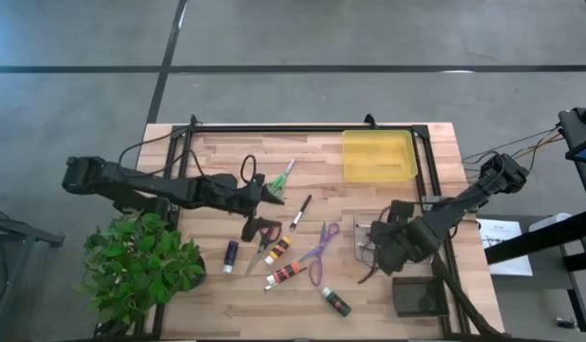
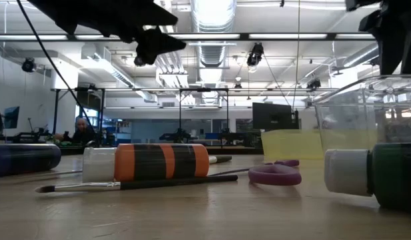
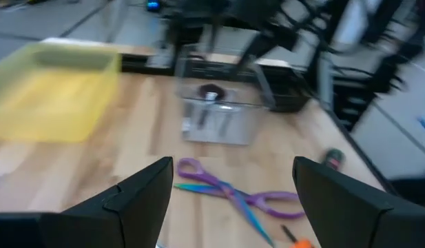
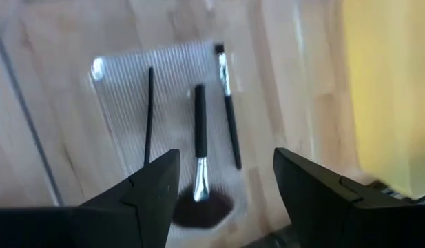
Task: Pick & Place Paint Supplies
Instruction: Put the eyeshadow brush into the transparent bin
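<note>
My left gripper (image 1: 274, 197) (image 3: 233, 165) is open and empty, raised over the table's middle between the green scissors (image 1: 279, 178) and the red scissors (image 1: 262, 236). The purple scissors (image 1: 321, 249) (image 3: 226, 196) lie flat ahead of it. A dark brush (image 1: 300, 211), a purple bottle (image 1: 231, 255), a yellow tube (image 1: 278, 249), a red-orange tube (image 1: 288, 274) (image 2: 162, 162) and a green bottle (image 1: 335, 302) (image 2: 378, 175) lie on the wood. My right gripper (image 1: 387, 220) (image 4: 226, 155) is open and empty above a clear container (image 1: 368, 239) (image 4: 171, 117) that holds three brushes (image 4: 198, 138).
A yellow tray (image 1: 378, 155) stands at the far right. A leafy potted plant (image 1: 141, 266) stands at the near left corner. A black open box stands near the right front. A thin brush (image 2: 125, 185) lies before the red-orange tube.
</note>
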